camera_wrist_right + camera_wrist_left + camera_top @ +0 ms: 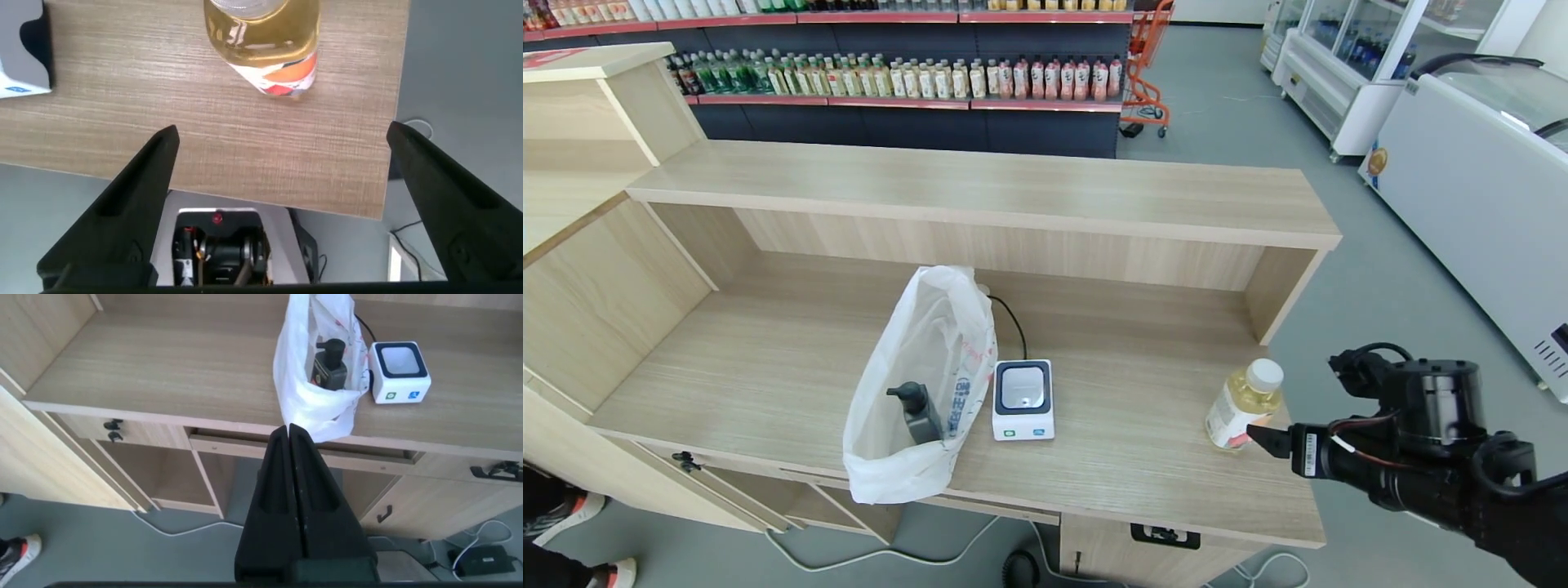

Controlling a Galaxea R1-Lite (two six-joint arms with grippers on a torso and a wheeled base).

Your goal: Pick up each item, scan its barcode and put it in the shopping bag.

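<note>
The bottle point(261, 41) of yellow oil stands upright near the surface's point(768, 359) right front corner, just ahead of the right fingers point(139, 196). It is round and clear plastic with a white cap and a paper label. The right fingers are spread wide and higher than the surface's front edge. The bottle sits in line with the gap between them, and neither finger touches it.

Well off to the left of those fingers sits the scanner point(1023, 400), a small white box with a dark-framed window on top and a black cable point(1013, 322) running behind it. Touching its left side is the shopping bag point(923, 367), thin white crinkled plastic standing open, with a dark pump bottle point(919, 412) upright inside. The bag's bottom bulges over the front edge, straight ahead of the left fingers point(278, 498), which are pressed together into a black wedge and hang higher than the surface, in front of it.

The surface is pale wood-grain board, with side walls and a higher ledge point(980, 192) at the back. Beyond it, on a grey floor, are shelves point(898, 77) of drink bottles, an orange cart point(1147, 65) and white freezers point(1462, 163).
</note>
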